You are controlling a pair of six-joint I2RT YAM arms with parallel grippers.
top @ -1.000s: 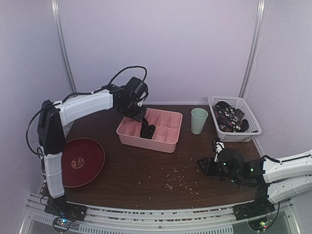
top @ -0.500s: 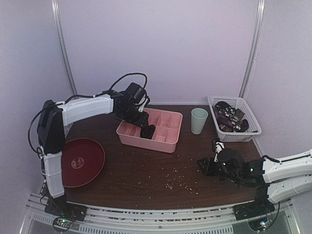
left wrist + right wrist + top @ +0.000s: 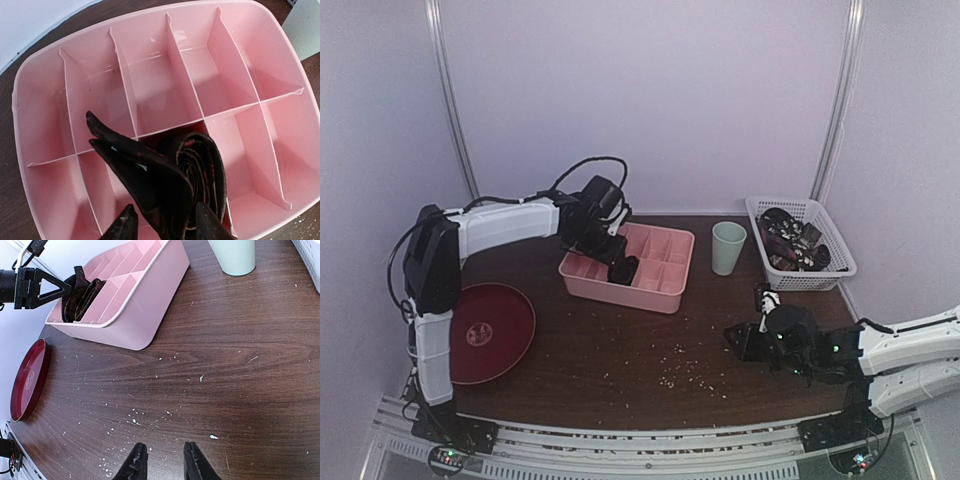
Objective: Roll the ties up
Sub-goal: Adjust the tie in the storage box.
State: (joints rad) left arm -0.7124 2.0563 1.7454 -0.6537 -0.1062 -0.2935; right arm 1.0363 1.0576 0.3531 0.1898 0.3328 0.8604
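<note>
- The rolled tie [image 3: 197, 165] sits as a dark coil in a compartment of the pink box [image 3: 45, 80], about the middle of the row nearest the arm bases. Its loose tail sticks up out of the coil.
- The left gripper [image 3: 165, 223] hangs over that compartment with its fingers open either side of the tail fabric, so it has let go of the tie.
- Every other compartment of the box that shows is empty.
- More ties [image 3: 790, 240] lie jumbled in the white basket [image 3: 840, 268] well to the right of the box, with a green cup [image 3: 728, 247] between basket and box.
- The right gripper [image 3: 162, 462] hovers low over the desk [image 3: 580, 340] in front and to the right of the box. Its fingers are a little apart and hold nothing.
- A red plate [image 3: 485, 330] lies left of the box, and crumbs [image 3: 682, 366] are scattered in front of it.
- Progress, as I judge it: one tie is rolled and stowed, and already released. The basket's ties remain unrolled, so most of the job is ahead.
- Compared with a second ago, the left gripper is lower, the coil is deeper in its compartment, and the left forearm has shifted. The right arm has not moved.
</note>
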